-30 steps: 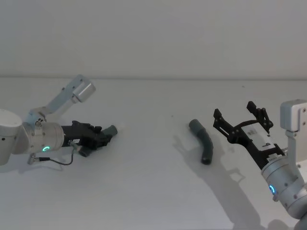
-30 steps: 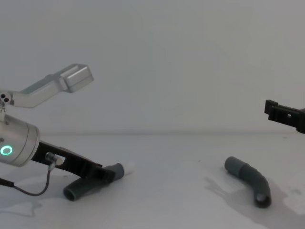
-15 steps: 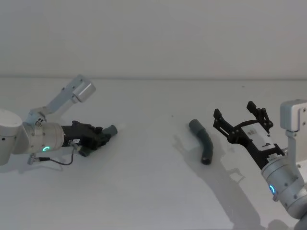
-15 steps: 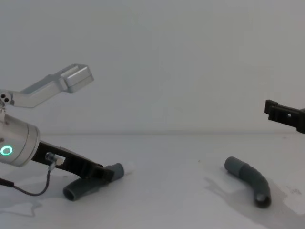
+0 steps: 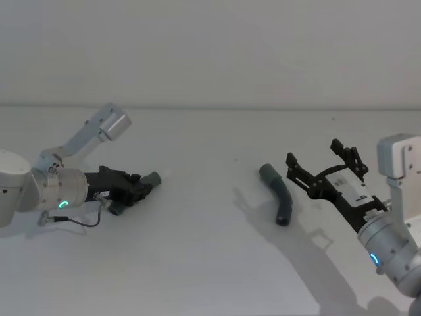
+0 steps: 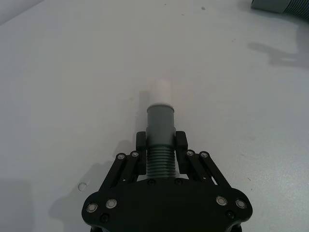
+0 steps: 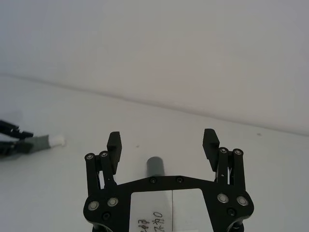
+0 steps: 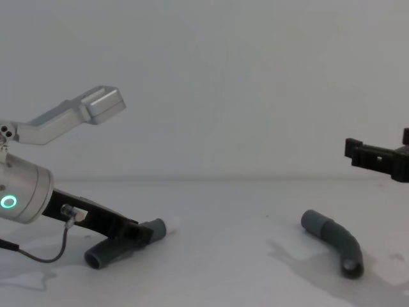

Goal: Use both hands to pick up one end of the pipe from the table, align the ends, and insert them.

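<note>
Step in hand?
— Pickup, half done: left gripper (image 6: pixel 161 145) is clamped on one pipe piece (image 6: pixel 161 160) at its ribs, down at the table (image 5: pixel 197 263) on the robot's left; right gripper (image 5: pixel 316 153) hangs spread wide just beside the second piece (image 5: pixel 281 195), lying right of centre. Next, I judge, it must lower and close.
Views differ?
— Left wrist view shows the white-tipped cuff (image 6: pixel 161 118); head view barely does.

Head view: high, down onto table (image 5: pixel 197 263).
Chest view: low, across it.
Left wrist view: along left gripper (image 6: pixel 161 143), close on pipe (image 6: pixel 160 121).
Right wrist view: same pipe, distant.
</note>
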